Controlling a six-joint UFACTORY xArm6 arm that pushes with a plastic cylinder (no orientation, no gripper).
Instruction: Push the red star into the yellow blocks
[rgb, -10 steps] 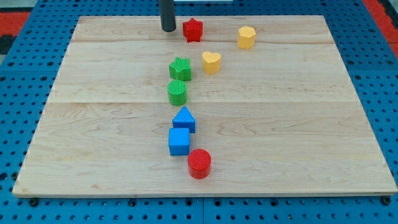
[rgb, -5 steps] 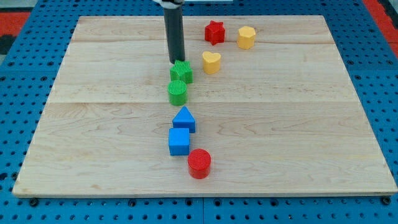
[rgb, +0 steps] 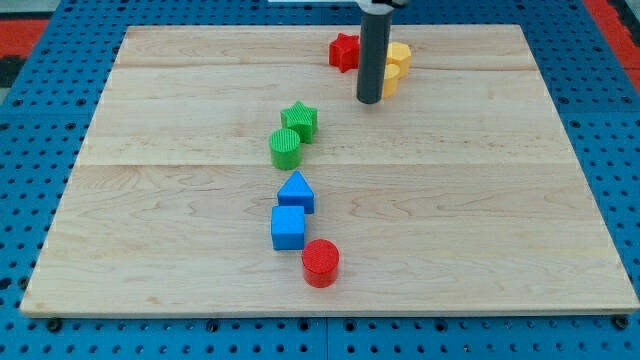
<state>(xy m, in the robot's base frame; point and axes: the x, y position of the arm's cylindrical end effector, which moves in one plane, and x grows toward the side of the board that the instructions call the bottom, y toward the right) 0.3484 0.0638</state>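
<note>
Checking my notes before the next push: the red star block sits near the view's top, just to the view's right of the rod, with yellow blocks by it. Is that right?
Not quite. In the camera view the red star block sits to the view's left of the dark rod, not its right; my tip is below it. The rest holds: it is near the view's top, and the yellow blocks lie beside the rod.

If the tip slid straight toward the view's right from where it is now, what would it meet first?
My tip would most likely meet the yellow block partly hidden behind the rod, almost at once. Depth is unclear, so it could pass just below it.
</note>
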